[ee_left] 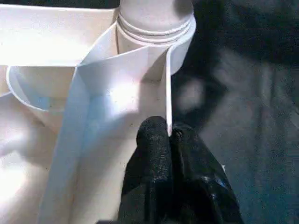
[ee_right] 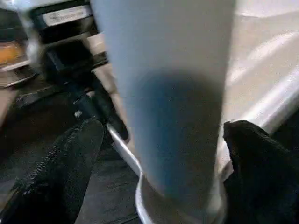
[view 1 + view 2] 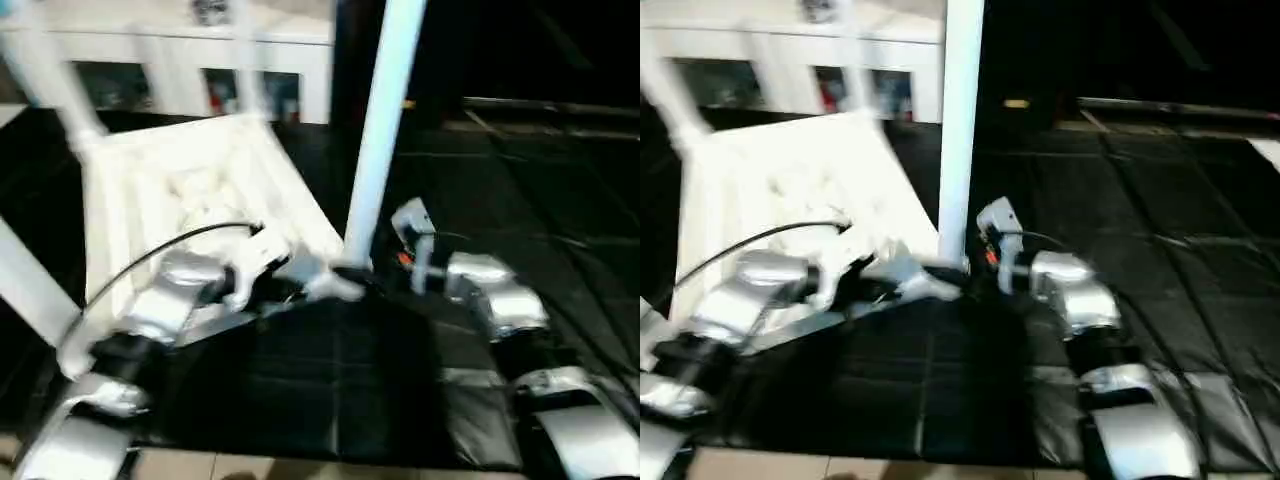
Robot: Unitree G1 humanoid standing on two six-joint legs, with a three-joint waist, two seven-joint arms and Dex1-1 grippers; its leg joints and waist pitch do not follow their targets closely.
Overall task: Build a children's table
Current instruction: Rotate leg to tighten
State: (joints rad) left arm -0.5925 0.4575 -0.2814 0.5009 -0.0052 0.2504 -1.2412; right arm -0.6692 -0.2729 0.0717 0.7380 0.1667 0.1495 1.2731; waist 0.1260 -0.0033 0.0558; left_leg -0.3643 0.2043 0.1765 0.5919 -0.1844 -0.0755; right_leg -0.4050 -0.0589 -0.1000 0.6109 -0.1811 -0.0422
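While the dark padded floor mat [image 3: 330, 380] takes up most of the ground, a pale strip of bare floor [image 3: 300, 468] shows at the near edge of the head views, and a white cabinet with glass doors [image 3: 200, 70] stands along the far wall.

One white plastic children's table top [image 3: 190, 200] lies on the mat with its ribbed underside up, tilted, in front of the cabinet. Four white round tube legs can be counted: one [image 3: 385, 120] stands upright in the near corner socket between the two arms, a second [image 3: 60, 85] rises from the far left corner, and a third [image 3: 25, 285] slants at the left edge. The scene is blurred, but a fourth can be made out at the far right corner.

Two silver forearms reach in. The left gripper [image 1: 168, 135] is clamped together on the thin white rim wall of the table top [image 1: 166, 93], just beside the socket that holds the threaded leg end [image 1: 154, 21]. The right gripper [image 2: 159, 135] has its two black fingers [image 2: 60, 168] set wide apart on either side of the upright leg [image 2: 173, 93], near its base, with a gap between fingers and tube.

A black cable [image 3: 150, 255] arcs over the left forearm and crosses in front of the top.
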